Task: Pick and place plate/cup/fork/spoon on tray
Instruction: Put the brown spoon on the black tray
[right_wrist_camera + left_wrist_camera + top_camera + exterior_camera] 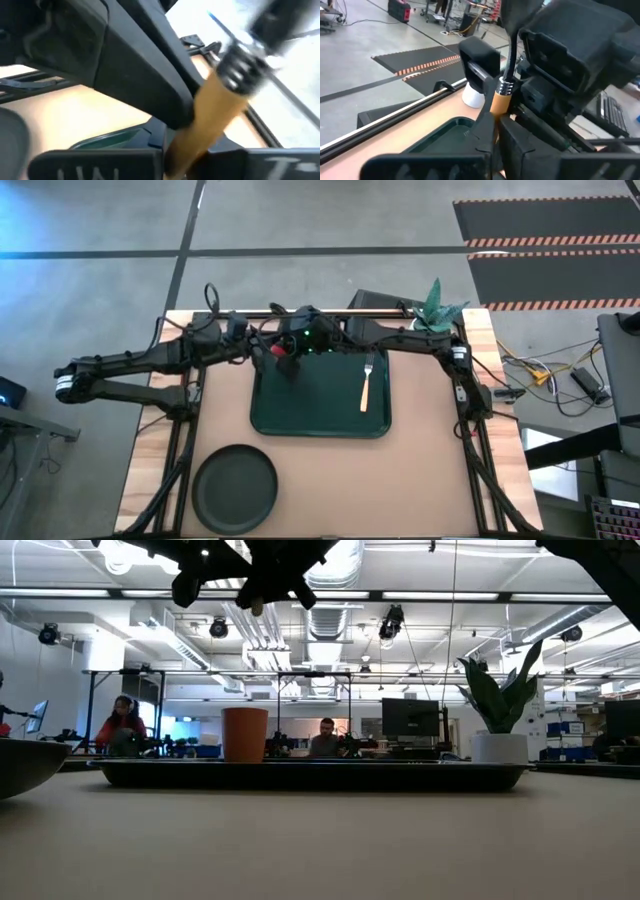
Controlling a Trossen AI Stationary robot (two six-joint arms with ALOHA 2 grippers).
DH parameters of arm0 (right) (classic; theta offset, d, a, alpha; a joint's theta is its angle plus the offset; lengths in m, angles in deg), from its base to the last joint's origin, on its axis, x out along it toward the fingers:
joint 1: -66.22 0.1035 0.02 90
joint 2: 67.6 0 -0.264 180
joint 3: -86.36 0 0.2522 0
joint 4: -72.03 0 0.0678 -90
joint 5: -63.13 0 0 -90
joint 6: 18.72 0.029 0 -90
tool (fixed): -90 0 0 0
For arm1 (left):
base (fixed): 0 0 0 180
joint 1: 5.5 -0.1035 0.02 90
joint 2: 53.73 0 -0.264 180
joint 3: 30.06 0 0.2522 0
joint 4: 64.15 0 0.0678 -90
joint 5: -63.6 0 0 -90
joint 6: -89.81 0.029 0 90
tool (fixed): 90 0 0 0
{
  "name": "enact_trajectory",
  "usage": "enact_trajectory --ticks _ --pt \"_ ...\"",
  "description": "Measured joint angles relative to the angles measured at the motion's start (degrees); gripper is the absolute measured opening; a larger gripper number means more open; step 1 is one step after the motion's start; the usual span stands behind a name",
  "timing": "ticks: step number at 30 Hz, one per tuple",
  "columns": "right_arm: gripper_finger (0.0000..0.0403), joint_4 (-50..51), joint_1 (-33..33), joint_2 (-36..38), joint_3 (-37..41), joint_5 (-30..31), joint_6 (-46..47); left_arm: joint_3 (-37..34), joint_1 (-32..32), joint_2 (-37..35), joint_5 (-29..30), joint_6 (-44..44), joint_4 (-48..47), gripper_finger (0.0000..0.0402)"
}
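Observation:
The dark green tray (320, 428) lies mid-table. The fork (367, 380) lies on its right half. The red cup (283, 352) stands in its far left corner, upright in the low view (245, 735). The dark plate (235, 488) rests on the table near the tray's near left corner. Both grippers meet high above the tray's far left corner. My left gripper (492, 145) and my right gripper (172, 161) both show the spoon's orange handle (499, 102) between their fingers. The spoon's bowl is hidden. My left gripper pinches the spoon's orange handle (492, 122) between its two fingers. The handle sticks out beyond them toward the right gripper. The spoon is lifted clear of the tray. My right gripper pinches the same handle low down (187, 142) between its two fingers. The handle slants away to its silver collar (239, 75). A left-arm finger (150, 80) lies against the handle farther along.
A white pot with a green plant (437, 305) stands at the table's far right corner. A black bar runs along the far edge (385, 302). People sit in the room beyond the table (120, 725). Bare tabletop lies right of the tray (430, 450).

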Motion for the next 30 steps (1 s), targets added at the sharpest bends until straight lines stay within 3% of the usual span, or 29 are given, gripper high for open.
enact_trajectory --ticks 12,19,23,30 --pt "0.0010 4.36 -0.10 0.95 -0.02 0.67 -0.62 0.00 0.10 -0.03 -1.00 0.42 -0.21 0.0003" --pt "0.0009 17.31 0.25 6.99 0.00 11.50 0.61 0.00 -0.11 -0.20 0.36 2.61 -0.92 0.0001" --pt "0.0009 24.73 0.27 11.01 -0.04 15.56 4.99 0.00 -0.10 -0.27 1.40 3.94 -1.54 0.0001" --pt "0.0009 36.30 4.00 15.61 1.85 15.56 18.55 -0.17 -0.22 -0.53 6.86 7.63 -4.14 0.0000"
